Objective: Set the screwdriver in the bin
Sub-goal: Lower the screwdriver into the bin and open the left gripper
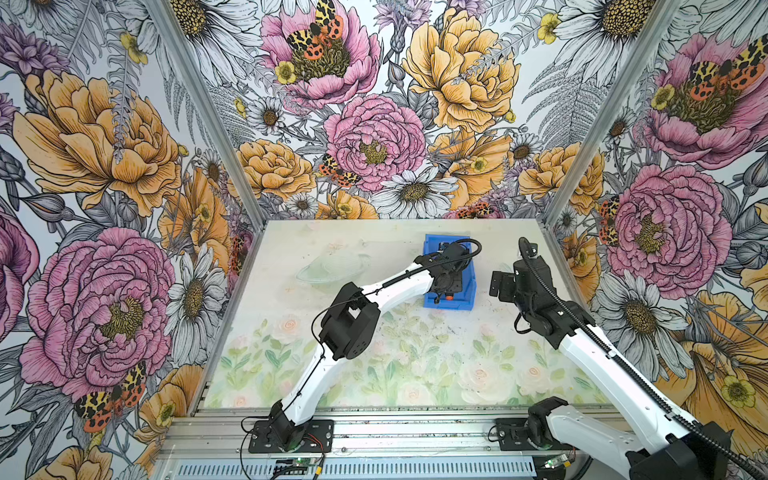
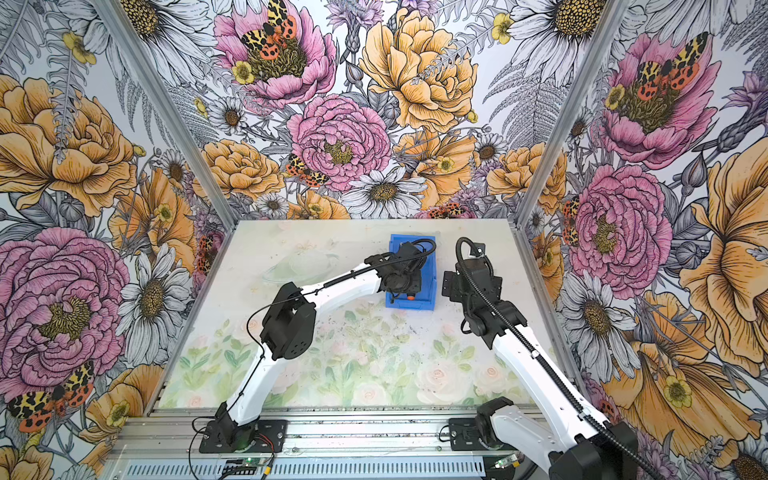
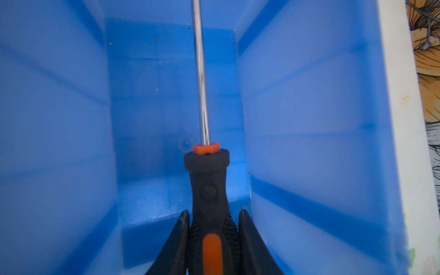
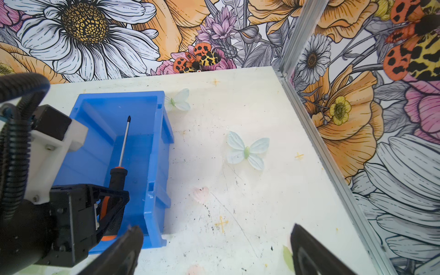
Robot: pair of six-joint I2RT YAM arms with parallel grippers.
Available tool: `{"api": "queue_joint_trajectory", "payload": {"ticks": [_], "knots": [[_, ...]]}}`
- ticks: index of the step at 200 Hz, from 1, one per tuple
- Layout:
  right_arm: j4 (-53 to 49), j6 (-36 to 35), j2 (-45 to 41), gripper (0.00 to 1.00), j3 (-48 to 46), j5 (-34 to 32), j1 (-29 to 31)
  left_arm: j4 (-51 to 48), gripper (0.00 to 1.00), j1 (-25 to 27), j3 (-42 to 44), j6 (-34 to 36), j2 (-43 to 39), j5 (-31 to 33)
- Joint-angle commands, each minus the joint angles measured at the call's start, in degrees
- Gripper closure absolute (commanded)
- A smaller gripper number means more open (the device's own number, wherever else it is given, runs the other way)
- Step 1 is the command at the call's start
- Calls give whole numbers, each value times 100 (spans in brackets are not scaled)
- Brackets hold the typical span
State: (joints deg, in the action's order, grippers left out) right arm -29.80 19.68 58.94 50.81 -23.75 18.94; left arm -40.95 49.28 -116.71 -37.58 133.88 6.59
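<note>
The screwdriver [image 3: 209, 181] sits pinched by its black handle between the pressed-together fingers of the left gripper [image 3: 213, 214]. Its thin metal shaft runs straight ahead out of the jaws, and its orange butt end pokes out behind them. The tool hangs inside the blue bin [image 4: 157, 133]. Tall walls stand to either side of the jaws, the floor is beneath, and the far end wall is directly ahead of the tip. The screwdriver's long axis lines up with the bin's long axis. Whether the tip touches the floor or the far wall cannot be told.

The butt end lies near the bin's low front wall, so letting go here would likely drop the whole tool inside.

The right gripper [image 4: 215, 227] waits beside the bin on the bare white table [image 4: 238, 119], its fingers spread wide and holding nothing. It is apart from both bin and screwdriver; the left arm is plainly the nearer one.
</note>
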Motion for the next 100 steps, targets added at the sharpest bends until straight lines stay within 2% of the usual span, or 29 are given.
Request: {"api": "queue_joint_trajectory", "payload": {"ticks": [1, 84, 100], "knots": [[44, -44, -109, 3, -45, -99, 48, -72, 93, 3, -108, -104, 203, 187], [40, -31, -171, 3, -93, -108, 51, -464, 89, 29, -389, -131, 617, 495], [44, -35, -172, 3, -105, -119, 50, -523, 87, 45, -464, -101, 681, 717]]}}
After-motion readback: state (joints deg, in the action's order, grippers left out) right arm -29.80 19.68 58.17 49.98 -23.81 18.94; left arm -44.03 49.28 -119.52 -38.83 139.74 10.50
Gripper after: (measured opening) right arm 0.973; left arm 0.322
